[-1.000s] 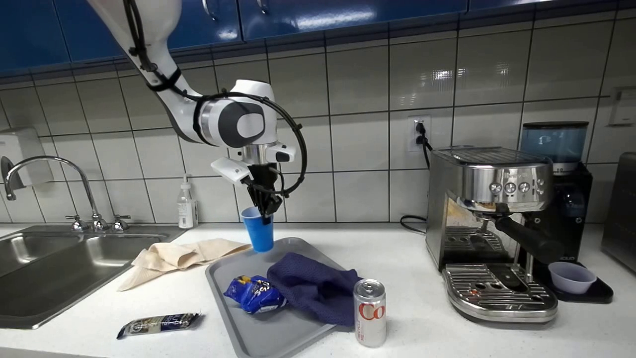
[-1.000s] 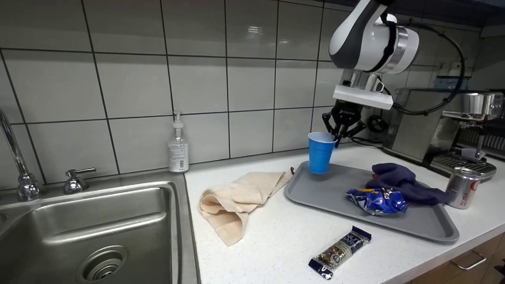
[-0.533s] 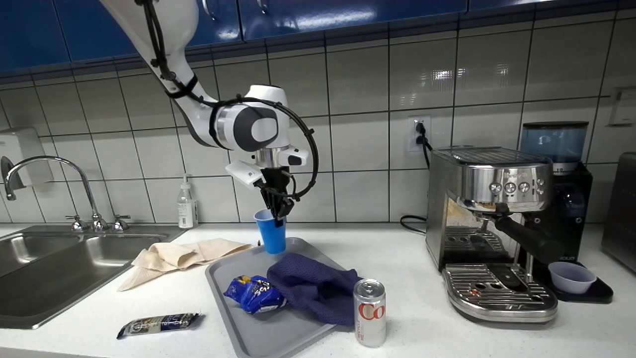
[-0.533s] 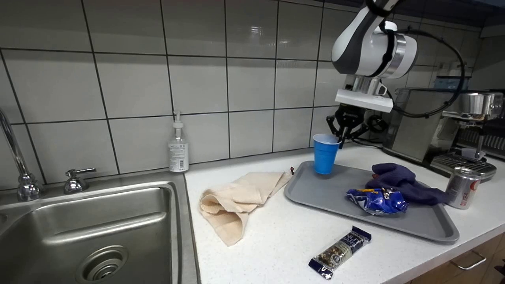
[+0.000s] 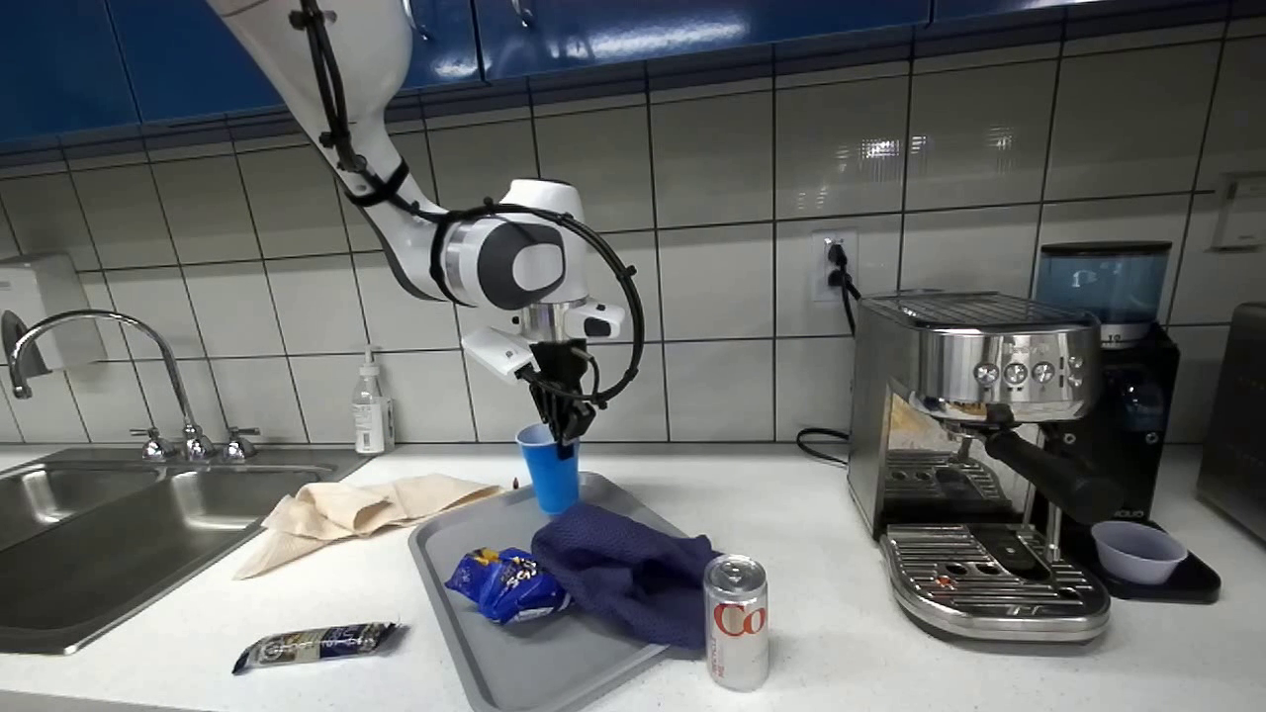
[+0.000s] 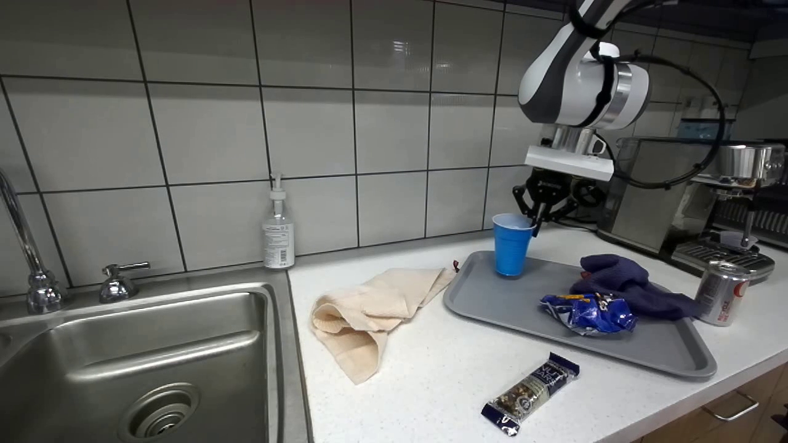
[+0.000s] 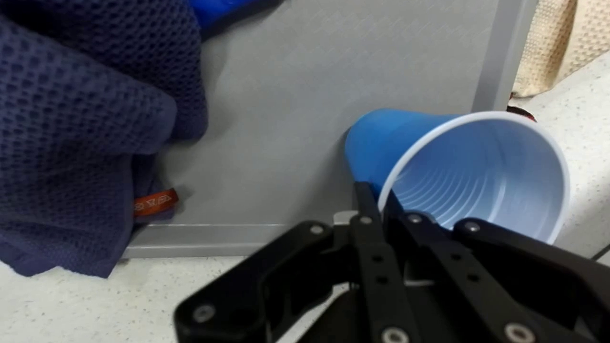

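The bar (image 6: 530, 394) reads "NUT", the can (image 5: 737, 623) "Co"; the gripper (image 7: 379, 200) points down, jaws pinching the blue cup (image 6: 511, 251) at its rim.

can (image 5: 737, 623): red "Co" | bar wrapper (image 6: 530, 394): "NUT" | orange tag (image 7: 156, 202): care symbols

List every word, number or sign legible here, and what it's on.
"NUT BAR": wrapped bar; any further letters blurred.
"Co": soda can, in large red letters.
"10", apparently: coffee grinder.
Care symbols: orange-red tag on the navy cloth.
Too small or blurred: print on the pump bottle, blue snack bag and coffee machine.
None seen on the blue cup.
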